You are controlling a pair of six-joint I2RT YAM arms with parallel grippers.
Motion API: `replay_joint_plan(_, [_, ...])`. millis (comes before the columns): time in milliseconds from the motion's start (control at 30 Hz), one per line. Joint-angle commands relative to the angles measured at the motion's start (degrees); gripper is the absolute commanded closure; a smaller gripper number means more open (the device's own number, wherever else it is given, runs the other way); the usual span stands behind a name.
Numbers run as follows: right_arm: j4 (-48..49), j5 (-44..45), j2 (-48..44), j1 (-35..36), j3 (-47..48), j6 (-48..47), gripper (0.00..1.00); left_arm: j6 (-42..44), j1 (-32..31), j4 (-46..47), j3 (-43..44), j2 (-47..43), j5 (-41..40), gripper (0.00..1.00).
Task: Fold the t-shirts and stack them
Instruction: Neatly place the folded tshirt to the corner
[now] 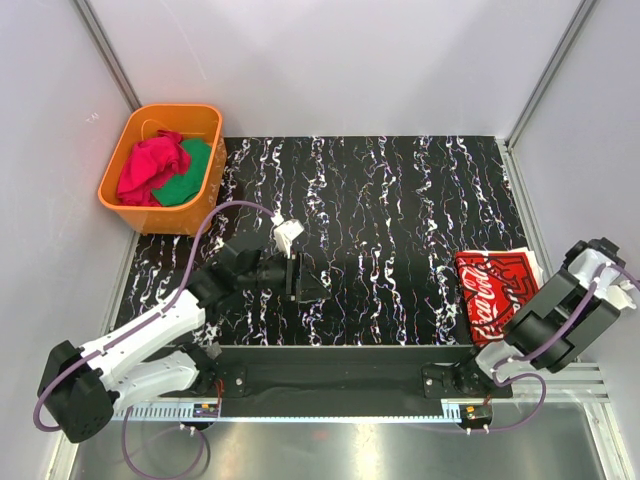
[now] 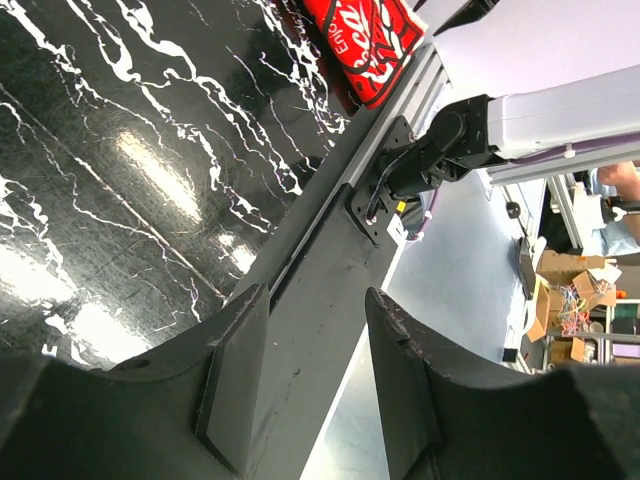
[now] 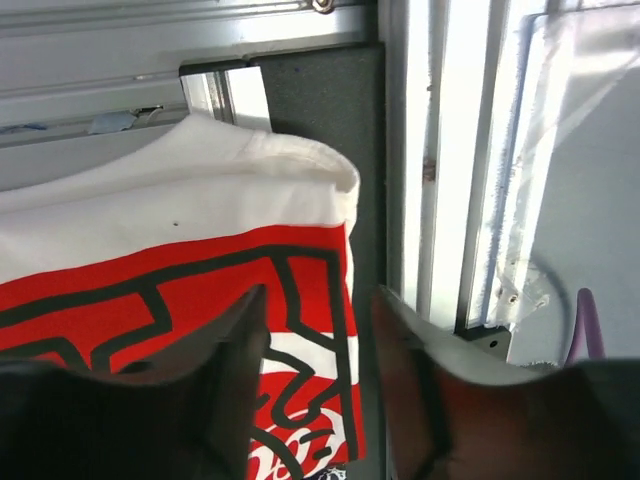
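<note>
The red Coca-Cola t-shirt (image 1: pixel 492 290) lies folded at the table's right edge, its own cream-white cloth showing beyond the red print. In the right wrist view the red print and the white cloth are one shirt. My right gripper (image 1: pixel 518 322) (image 3: pixel 318 335) is open and empty, hovering over the shirt's corner. My left gripper (image 1: pixel 305 280) (image 2: pixel 315 340) is open and empty, raised well above the bare table. The red shirt shows far off in the left wrist view (image 2: pixel 365 35).
An orange plastic tub (image 1: pixel 135 125) at the back left holds crumpled pink-red (image 1: pixel 150 165) and green (image 1: pixel 190 175) clothes. A black mounting rail (image 1: pixel 330 375) runs along the near edge. Metal frame rails (image 3: pixel 440 150) run beside the shirt on the right.
</note>
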Motion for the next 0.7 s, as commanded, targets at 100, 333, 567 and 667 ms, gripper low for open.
replay_joint_plan(100, [-0.4,3.6,-11.0,-1.1,2.0,-2.3,0.17,0.1,0.4,3.8,0.2,-2.1,3.3,0.51])
replay_joint_plan(333, [4.1,-4.4,-15.3,-0.9,-1.3,-4.3,0.00,-0.3,0.4,2.5,-0.4,-3.9,2.5,0.51])
replay_joint_plan(567, [9.6,-10.5,-15.5,-0.9,-6.1,-2.8,0.00,-0.7,0.5,1.2,0.3,-4.3,1.4,0.51])
replay_joint_plan(667, [11.2,-10.5,-14.7,-0.9,-7.8,-2.8,0.17,-1.1,0.5,0.7,0.1,-5.0,0.7,0.51])
